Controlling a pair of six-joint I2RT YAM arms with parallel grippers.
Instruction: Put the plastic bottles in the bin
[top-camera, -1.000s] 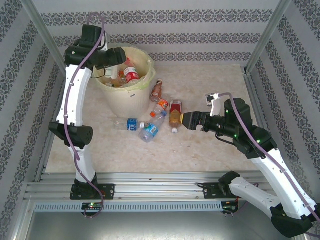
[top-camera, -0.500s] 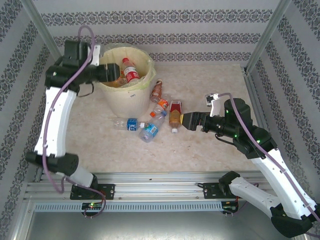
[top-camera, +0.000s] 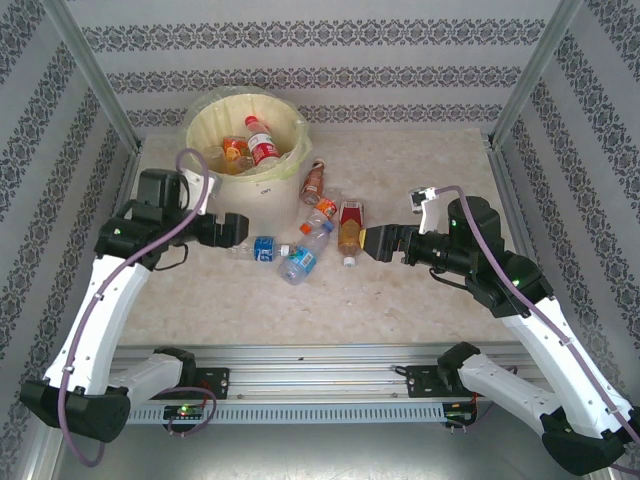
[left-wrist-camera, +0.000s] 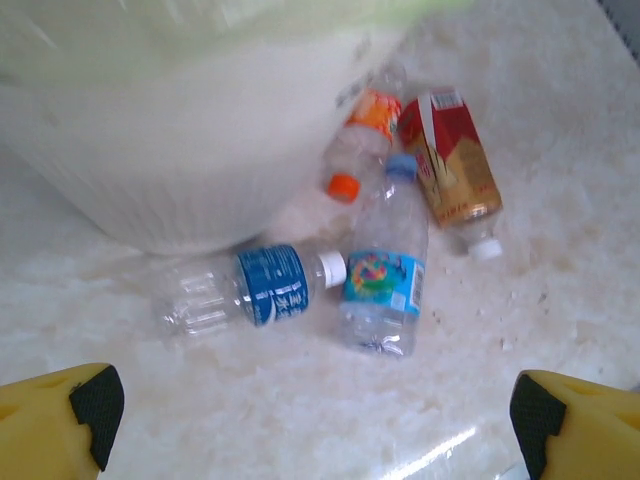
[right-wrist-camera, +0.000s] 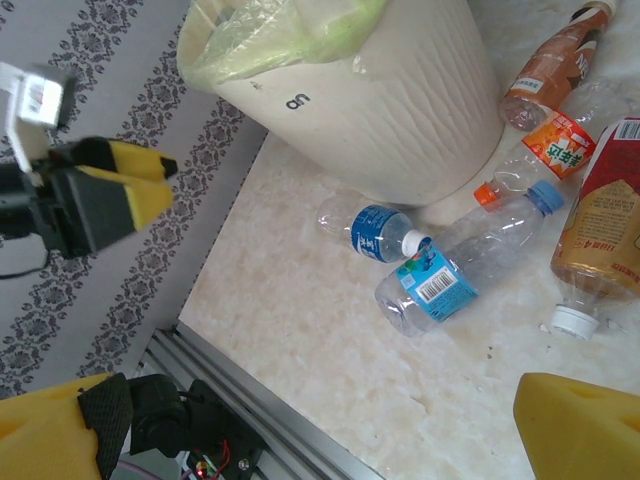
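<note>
The bin (top-camera: 208, 180) stands at the far left with at least two plastic bottles (top-camera: 262, 144) lying inside. Several more lie on the table just right of it. Among them are a blue-label bottle (top-camera: 263, 248), a light-blue-label one (top-camera: 300, 262), an orange-label one (top-camera: 321, 210), a brown one (top-camera: 313, 180) and a red-label one (top-camera: 349, 228). My left gripper (top-camera: 240, 230) hovers open just left of the blue-label bottle (left-wrist-camera: 255, 290), empty, its yellow fingertips (left-wrist-camera: 60, 425) wide apart. My right gripper (top-camera: 364, 242) is open and empty beside the red-label bottle (right-wrist-camera: 605, 225).
Patterned walls and metal posts (top-camera: 95, 75) enclose the table on three sides. An aluminium rail (top-camera: 320, 358) runs along the near edge. The marble tabletop (top-camera: 400, 170) stretches bare to the right of the bottles and toward the front.
My left arm has swung away from the bin's rim and come down toward the blue-label bottle, its jaws now wider. The right arm has not moved.
</note>
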